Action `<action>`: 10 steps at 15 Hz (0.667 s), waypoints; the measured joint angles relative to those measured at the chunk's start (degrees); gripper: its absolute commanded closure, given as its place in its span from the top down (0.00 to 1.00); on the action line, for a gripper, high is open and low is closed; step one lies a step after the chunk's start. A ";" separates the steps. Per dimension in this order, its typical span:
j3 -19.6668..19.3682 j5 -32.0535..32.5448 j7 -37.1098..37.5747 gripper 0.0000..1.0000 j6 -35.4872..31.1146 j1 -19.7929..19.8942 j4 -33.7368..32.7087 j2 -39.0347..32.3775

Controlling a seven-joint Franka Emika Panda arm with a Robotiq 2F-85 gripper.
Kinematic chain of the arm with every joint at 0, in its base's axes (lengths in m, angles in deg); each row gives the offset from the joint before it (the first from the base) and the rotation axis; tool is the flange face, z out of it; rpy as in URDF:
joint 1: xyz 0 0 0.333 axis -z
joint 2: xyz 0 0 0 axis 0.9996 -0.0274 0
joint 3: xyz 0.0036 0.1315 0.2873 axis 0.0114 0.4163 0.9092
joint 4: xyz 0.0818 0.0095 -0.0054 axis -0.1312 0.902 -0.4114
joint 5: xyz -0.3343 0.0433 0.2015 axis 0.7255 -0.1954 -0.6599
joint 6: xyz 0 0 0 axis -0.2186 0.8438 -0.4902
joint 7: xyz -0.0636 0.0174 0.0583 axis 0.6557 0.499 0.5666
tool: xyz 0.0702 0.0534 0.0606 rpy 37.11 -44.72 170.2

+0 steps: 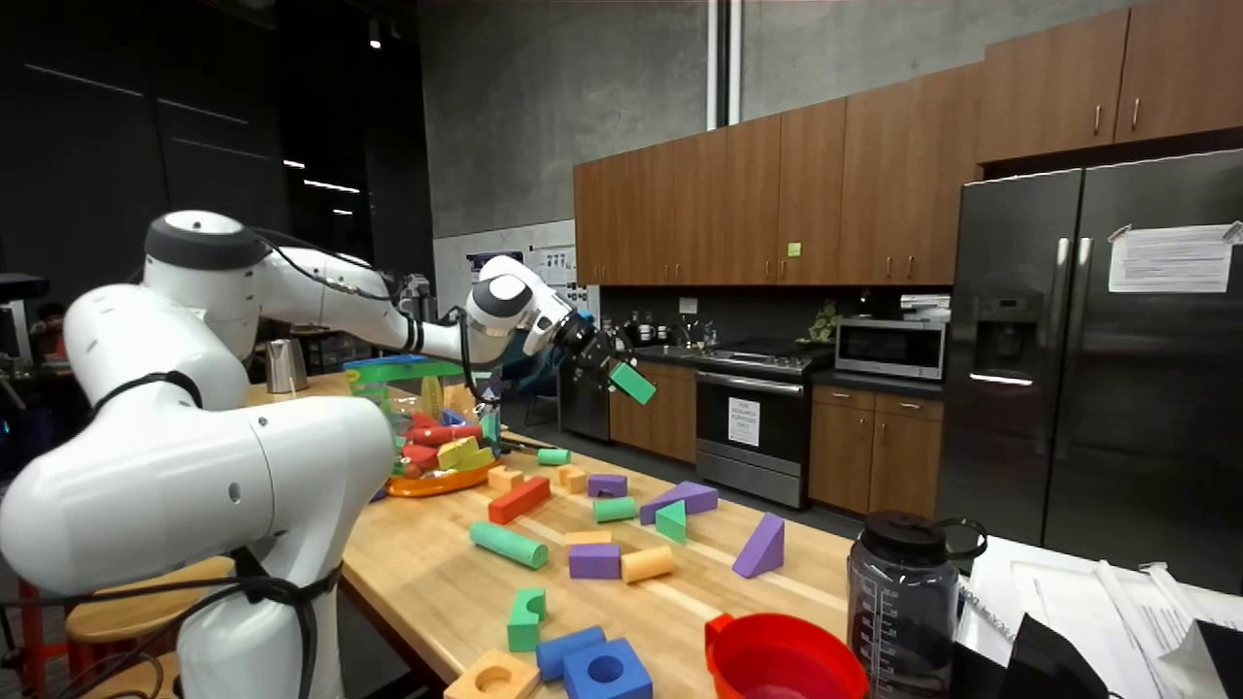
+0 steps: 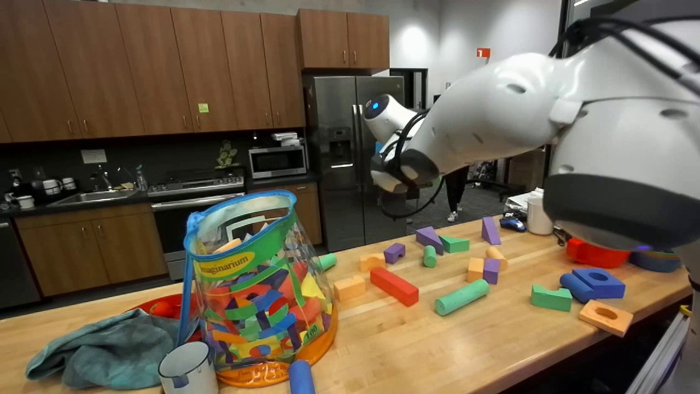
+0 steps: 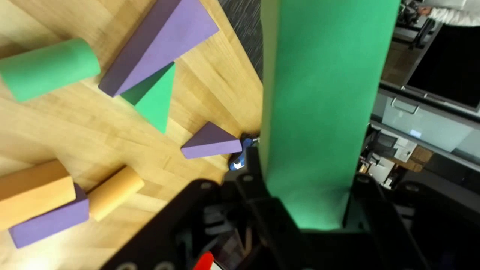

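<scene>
Wrist view: tool [image 3: 307, 172] grasping a green blk [image 3: 326, 105] nr one end, rest jutting out past the grip. In an exterior view the green blk [image 1: 633, 382] hangs tilted in mid-air, well up off the desk [image 1: 437, 544]. Purple wedge [image 3: 165, 41] & green triangle [image 3: 157, 101] lie side by side on it. Step in hand looks like a carry; next move prob. calls for a firm squeeze, levelling the tilt b4 any lowering, & keeping clr of both shapes.
</scene>
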 measured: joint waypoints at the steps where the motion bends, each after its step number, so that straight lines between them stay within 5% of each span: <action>1: -1.92 1.12 -2.32 0.16 0.28 -2.47 0.94 1.92; 5: -7.20 3.08 -9.22 0.16 3.77 -12.49 4.18 7.64; 10: -7.73 3.14 -14.54 0.16 9.00 -20.72 5.68 9.18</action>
